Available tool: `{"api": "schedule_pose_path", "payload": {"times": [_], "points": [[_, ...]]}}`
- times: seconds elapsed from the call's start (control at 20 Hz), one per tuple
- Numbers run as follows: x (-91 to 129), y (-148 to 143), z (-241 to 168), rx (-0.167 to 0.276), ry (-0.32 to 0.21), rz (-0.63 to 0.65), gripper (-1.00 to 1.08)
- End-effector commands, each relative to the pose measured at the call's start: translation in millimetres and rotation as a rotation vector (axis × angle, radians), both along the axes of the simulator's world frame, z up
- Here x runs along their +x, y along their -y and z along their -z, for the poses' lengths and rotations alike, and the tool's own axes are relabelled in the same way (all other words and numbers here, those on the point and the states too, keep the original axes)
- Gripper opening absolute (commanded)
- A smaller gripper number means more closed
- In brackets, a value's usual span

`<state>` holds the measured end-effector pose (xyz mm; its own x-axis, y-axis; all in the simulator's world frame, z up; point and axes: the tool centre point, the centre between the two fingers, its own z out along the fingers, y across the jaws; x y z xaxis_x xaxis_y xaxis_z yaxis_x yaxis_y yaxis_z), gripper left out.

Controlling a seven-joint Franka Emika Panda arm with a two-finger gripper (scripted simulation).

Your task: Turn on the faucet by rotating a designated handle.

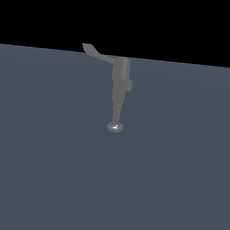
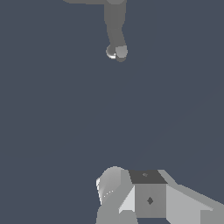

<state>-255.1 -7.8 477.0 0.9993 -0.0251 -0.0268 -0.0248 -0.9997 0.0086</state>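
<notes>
The grey metallic faucet [image 1: 121, 77] stands on the blue-grey floor in the exterior view. Its tapering spout ends in a shiny rounded tip [image 1: 114, 127]. The handle [image 1: 96, 52] is a thin flat lever jutting from the top of the body toward the exterior view's left, with an upturned end. The wrist view shows the faucet's spout [image 2: 114, 26] far from the camera, with only a sliver of the handle at the picture's edge. Part of my white and grey gripper [image 2: 144, 194] shows in the wrist view, well apart from the faucet. Its fingers are not distinct. The gripper is out of the exterior view.
The flat blue-grey floor [image 1: 170, 183] spreads around the faucet, with a black background behind it. No other objects show.
</notes>
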Motion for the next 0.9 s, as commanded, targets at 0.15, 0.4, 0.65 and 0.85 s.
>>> {"api": "schedule_pose_path", "payload": {"times": [0.15,0.4,0.65,0.85], "points": [[0,-2,-2,-0.009,0.002,-0.013,-1.00],[-1,-10,-10,-0.039,0.010,-0.058,-1.00],[1,-9,-10,-0.037,0.010,-0.050,-1.00],[8,-11,-10,-0.035,0.011,-0.025,-1.00]]}}
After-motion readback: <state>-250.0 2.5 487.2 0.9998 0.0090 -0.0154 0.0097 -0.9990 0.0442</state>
